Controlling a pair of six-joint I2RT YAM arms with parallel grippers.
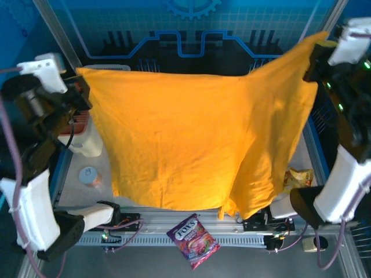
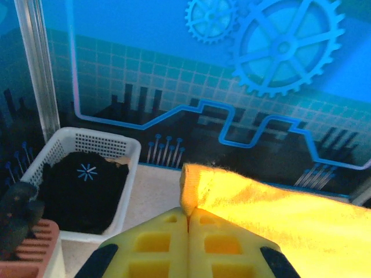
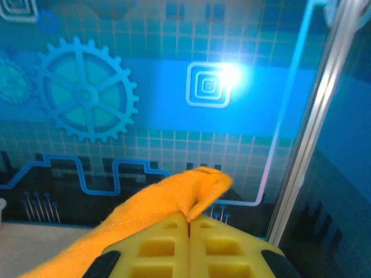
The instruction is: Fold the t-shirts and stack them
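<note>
T-shirt [image 1: 197, 139]: golden-yellow and held up in the air, spread wide between the two arms like a sheet on a line. Its top edge runs from the upper left to the upper right and rises toward the right.

Left pincer [image 2: 188, 223]: fingers pressed together and clamped on the shirt's left top corner (a fabric fold stands up just above the pads). Right pincer [image 3: 189, 219]: fingers together and clamped on the right top corner, a small tuft of cloth poking out beyond the tips.

Lower hem: hangs free just above the rail [image 1: 174, 223] by the arm bases. It is uneven, with one point drooping lowest right of centre.

Left edge: falls close to the white basket [image 2: 93, 136], which holds a dark cloth [image 2: 84, 185]. A frame post [image 2: 37, 69] stands just behind the basket. Bare worktop [image 2: 153, 194] lies between basket and shirt.

Right edge: close to the right arm. A yellow wrapper [image 1: 298, 176] lies on the worktop just beside that edge.

Near side: a purple Fox's sweets packet [image 1: 193, 239] lies below the hem, apart from it.
</note>
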